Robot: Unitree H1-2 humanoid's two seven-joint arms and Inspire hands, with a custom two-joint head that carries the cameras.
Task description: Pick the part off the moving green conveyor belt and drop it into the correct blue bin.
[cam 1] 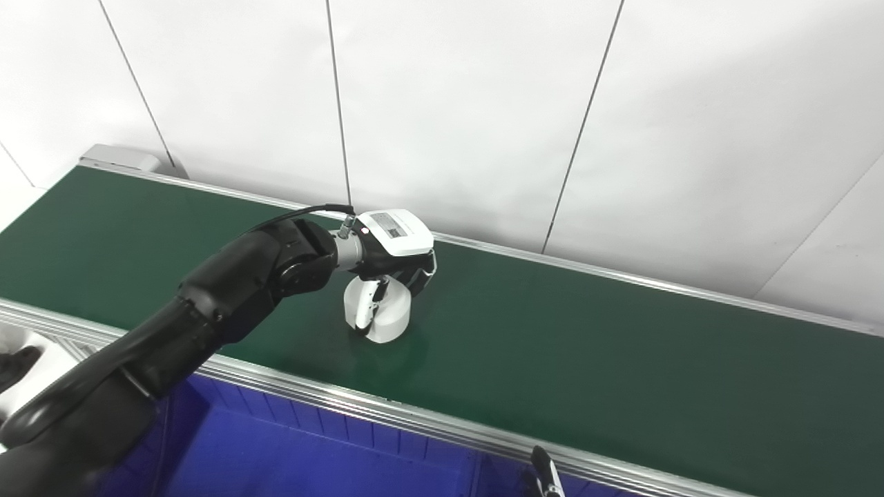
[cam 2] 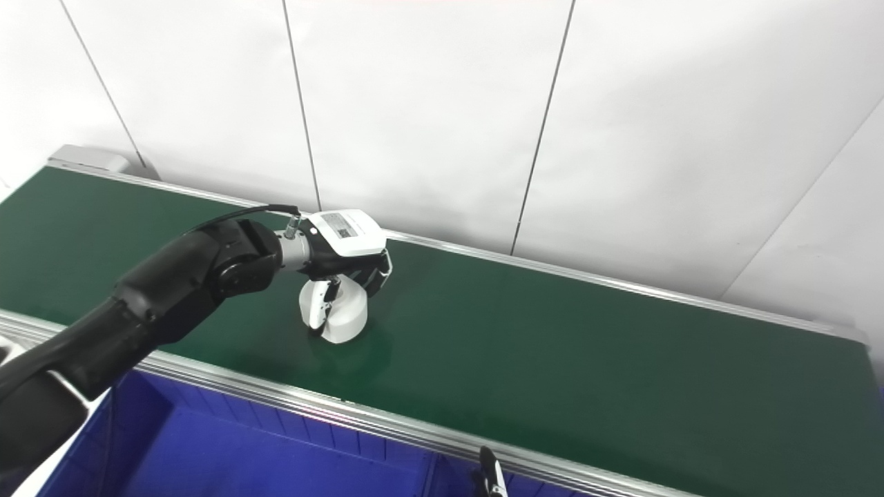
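A white round part (cam 1: 387, 314) sits on the green conveyor belt (cam 1: 587, 345), near its middle. My left hand (cam 1: 394, 255) reaches over it from the left, palm down, with its fingers and thumb wrapped around the part's sides. The same grasp shows in the right eye view, hand (cam 2: 345, 248) over part (cam 2: 343, 313). A blue bin (cam 1: 311, 455) lies below the belt's near edge. Only a dark fingertip of my right hand (cam 1: 545, 473) shows at the bottom edge; its state is hidden.
The belt's silver front rail (cam 1: 387, 407) runs between the belt and the blue bin. A white panelled wall (cam 1: 483, 103) stands right behind the belt's far rail. A grey end cap (cam 1: 124, 159) closes the belt at the far left.
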